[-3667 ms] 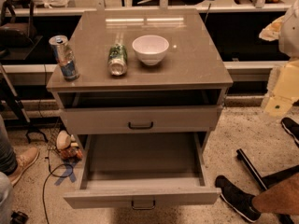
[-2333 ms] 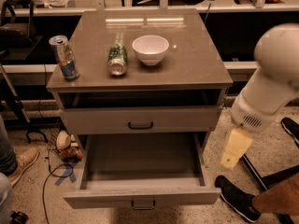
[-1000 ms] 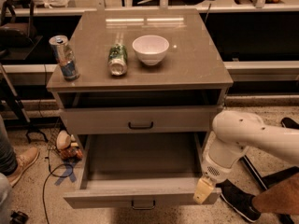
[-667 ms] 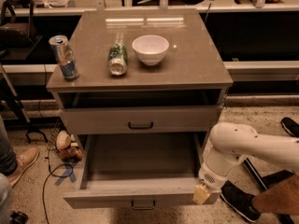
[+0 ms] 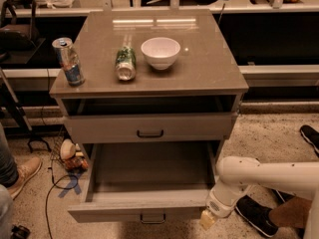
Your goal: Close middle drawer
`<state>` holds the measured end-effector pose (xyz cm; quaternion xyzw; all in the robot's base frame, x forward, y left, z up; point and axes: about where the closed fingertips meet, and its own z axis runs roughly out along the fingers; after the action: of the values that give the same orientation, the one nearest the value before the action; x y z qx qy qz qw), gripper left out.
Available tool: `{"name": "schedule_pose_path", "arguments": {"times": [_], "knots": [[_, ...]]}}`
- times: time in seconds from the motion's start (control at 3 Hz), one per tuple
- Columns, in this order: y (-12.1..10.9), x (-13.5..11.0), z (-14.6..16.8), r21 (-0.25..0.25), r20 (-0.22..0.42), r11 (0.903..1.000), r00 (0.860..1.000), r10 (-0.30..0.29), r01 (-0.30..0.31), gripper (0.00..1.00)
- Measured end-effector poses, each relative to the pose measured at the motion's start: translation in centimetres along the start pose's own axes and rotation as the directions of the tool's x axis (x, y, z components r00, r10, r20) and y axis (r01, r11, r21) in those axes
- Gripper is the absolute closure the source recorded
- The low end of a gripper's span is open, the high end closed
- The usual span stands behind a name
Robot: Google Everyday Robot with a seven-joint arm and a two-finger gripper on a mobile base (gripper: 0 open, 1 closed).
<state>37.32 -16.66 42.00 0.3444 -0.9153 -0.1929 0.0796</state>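
Grey-beige wood-grain laminate covers the whole cabinet, and the middle drawer stands pulled far out toward me. It is a wide, shallow tray with nothing in it that I can see, its flat front carrying a small dark bar handle at the centre. A smooth white arm reaches in low from the right, and the gripper sits at the right-hand end of that front, just beside the corner. Whether it touches the panel I cannot say, but it is closed.

To my eye the job is at the lining-up stage, with the drawer not yet shut. The next move calls for getting the gripper squarely against the face of the front and pushing straight back into the cabinet — a shove from the very corner could skew the drawer on its runners.

Above it the upper drawer looks slightly ajar. On the smooth, faintly glossy top stand a slim metal can and a round white bowl, with a green-labelled can lying on its side between them.
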Motion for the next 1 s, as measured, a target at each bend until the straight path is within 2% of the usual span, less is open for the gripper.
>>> {"name": "schedule_pose_path", "arguments": {"times": [0.33, 0.67, 1.0], "knots": [[-1.1, -1.1, 1.9, 0.020, 0.043, 0.9995, 0.999, 0.025, -0.026, 1.00], [-2.0, -4.2, 1.9, 0.047, 0.117, 0.9987, 0.993, 0.012, -0.018, 1.00], [-2.0, -4.2, 1.9, 0.047, 0.117, 0.9987, 0.993, 0.012, -0.018, 1.00]]}}
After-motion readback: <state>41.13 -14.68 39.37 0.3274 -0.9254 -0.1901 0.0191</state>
